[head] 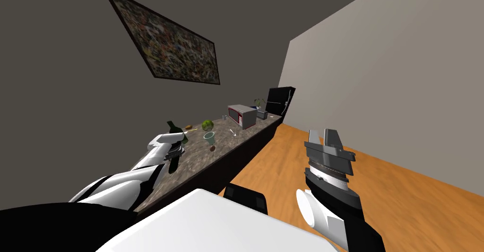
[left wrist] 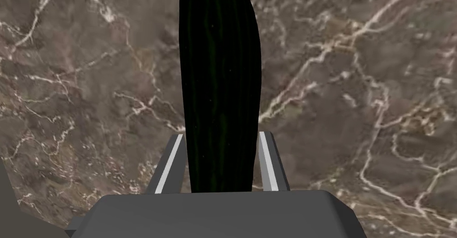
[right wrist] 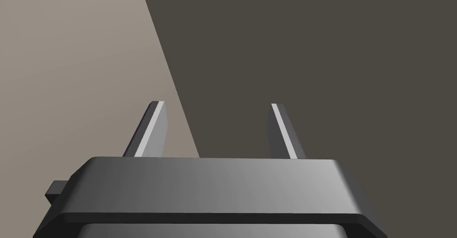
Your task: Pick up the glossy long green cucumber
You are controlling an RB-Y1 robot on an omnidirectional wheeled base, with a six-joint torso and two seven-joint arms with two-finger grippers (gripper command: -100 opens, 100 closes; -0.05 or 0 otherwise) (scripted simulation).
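The long, very dark green cucumber with faint lighter stripes (left wrist: 221,70) is wedged between the two thin grey fingers (left wrist: 172,164) of my left gripper (left wrist: 221,159). They're clamped on its sides, and it runs straight out past the tips. Behind it is the brown marble countertop with white veins (left wrist: 357,92). I honestly can't tell if the cucumber is touching the stone or is just above it.

From the head cam, that hand sits over the near end of the counter, set back from its front edge, with a dark green bottle (head: 176,130) just beyond it. Further along are a round green leafy thing (head: 207,125), a pale see-through cup (head: 209,138) and a silver microwave with red trim (head: 242,116). A black fridge-like box (head: 280,100) stands at the far end.

The dark grey-brown wall behind the counter holds a big dark-framed painting (head: 165,41), and the floor is orange wood (head: 378,187). My right gripper (head: 326,138) hangs over that floor, fingers spread with nothing between them.
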